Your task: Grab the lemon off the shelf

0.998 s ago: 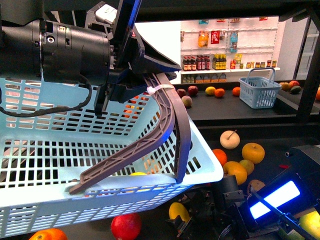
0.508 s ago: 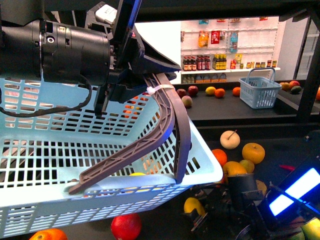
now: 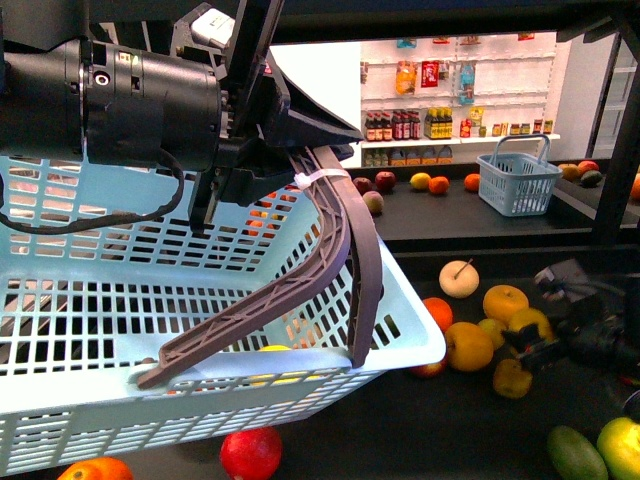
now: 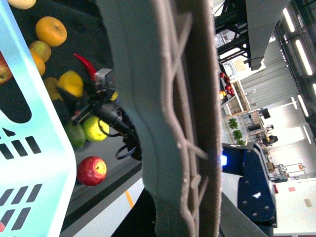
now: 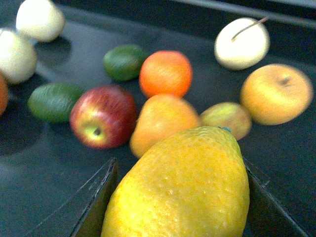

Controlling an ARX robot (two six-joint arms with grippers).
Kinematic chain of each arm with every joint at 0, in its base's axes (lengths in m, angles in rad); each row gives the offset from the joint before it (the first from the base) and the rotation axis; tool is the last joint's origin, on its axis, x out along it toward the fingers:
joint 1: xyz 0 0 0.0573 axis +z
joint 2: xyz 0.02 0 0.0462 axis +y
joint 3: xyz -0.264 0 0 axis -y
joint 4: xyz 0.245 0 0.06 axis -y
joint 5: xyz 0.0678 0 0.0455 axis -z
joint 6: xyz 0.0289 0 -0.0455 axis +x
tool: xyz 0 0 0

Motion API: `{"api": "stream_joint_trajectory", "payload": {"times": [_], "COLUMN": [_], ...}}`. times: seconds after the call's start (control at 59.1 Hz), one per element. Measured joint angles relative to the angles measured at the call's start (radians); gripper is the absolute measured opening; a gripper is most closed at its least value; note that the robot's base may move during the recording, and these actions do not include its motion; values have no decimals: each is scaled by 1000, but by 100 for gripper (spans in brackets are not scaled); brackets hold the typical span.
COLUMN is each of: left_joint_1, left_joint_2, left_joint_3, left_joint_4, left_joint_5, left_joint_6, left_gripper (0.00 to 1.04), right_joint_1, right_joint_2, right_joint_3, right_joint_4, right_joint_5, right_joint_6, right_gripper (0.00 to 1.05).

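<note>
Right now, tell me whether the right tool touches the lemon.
Touching. Right wrist view shows the lemon pressed between both fingers of the right tool.

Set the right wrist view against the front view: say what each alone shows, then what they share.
Right wrist only: the lemon up close, pitted skin filling the lower middle of the frame, clamped in the right gripper.
Front only: the basket, its handle held by the left gripper, with a second basket and bottle shelves behind.
Both: the stemmed pear, yellow apple and orange lying on the shelf.
</note>
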Motion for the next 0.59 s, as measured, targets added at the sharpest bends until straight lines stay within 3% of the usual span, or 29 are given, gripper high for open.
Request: {"api": "stream_joint_trajectory", "payload": {"times": [0.203,0.592], "left_joint_1": [0,0], "left_joint_2": [0,0], "left_joint_3": [0,0], "left_joint_4": [0,0], "left_joint_5": [2,0], "left_joint_6": [0,0], "left_gripper": [9,9], "right_joint_1": [-2,211], "right_joint_2": [-246,-604], "right_joint_3": [-158,-528], "right_joint_4": [130,265], "right_joint_5": [-34,-131], "right_joint_6": [159,426], "right_gripper": [65,65]}}
